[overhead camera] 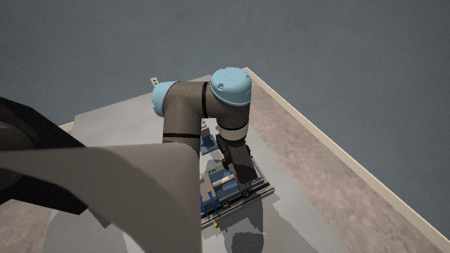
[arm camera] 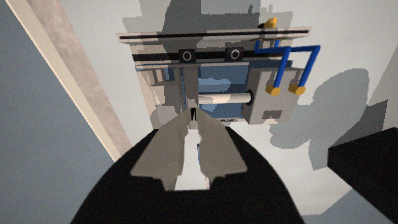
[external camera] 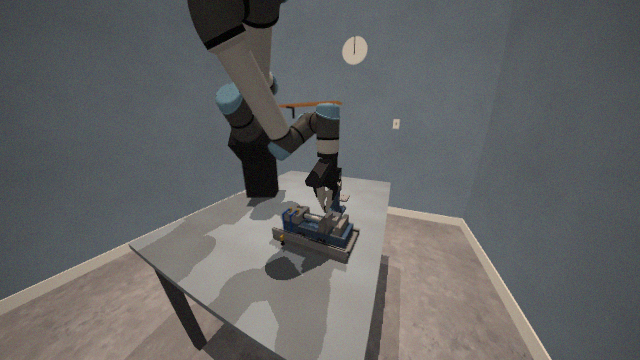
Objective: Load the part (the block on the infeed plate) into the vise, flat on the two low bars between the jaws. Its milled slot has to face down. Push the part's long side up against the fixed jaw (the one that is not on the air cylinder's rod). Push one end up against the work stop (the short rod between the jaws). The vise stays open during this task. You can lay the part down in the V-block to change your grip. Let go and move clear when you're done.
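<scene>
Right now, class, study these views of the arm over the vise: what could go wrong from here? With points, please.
The claw (external camera: 327, 207) (arm camera: 194, 108) is shut with its tips right by the vise's middle jaw (arm camera: 191, 85), so a small sideways move might knock it. Swinging toward the cylinder end could snag the blue air hoses (overhead camera: 212, 202) (arm camera: 303, 67). In the top view the arm (overhead camera: 183, 123) hides part of the vise, so a misplacement there could go unnoticed.
</scene>
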Tool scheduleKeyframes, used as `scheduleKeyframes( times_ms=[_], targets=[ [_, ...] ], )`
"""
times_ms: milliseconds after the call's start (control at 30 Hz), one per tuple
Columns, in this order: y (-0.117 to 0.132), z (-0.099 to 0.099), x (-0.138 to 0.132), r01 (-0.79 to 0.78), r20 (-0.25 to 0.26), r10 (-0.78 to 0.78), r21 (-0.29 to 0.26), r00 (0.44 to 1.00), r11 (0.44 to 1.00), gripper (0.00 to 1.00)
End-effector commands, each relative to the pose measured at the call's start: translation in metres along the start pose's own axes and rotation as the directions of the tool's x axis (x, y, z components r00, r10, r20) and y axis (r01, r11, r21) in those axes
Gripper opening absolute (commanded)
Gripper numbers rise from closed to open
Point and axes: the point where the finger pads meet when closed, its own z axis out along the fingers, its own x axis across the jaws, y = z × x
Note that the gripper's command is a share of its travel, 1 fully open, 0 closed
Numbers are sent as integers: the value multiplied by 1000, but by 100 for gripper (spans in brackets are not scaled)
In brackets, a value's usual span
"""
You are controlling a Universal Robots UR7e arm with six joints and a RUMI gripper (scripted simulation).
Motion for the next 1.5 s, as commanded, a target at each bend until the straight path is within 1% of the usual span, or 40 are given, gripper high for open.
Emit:
scheduleKeyframes(
  times_ms=[0,1467],
  targets=[
    [-3,0,-2,-4,3,4,2,1000,1000,0],
    [-2,10,-2,-4,2,4,2,1000,1000,0]
  ],
)
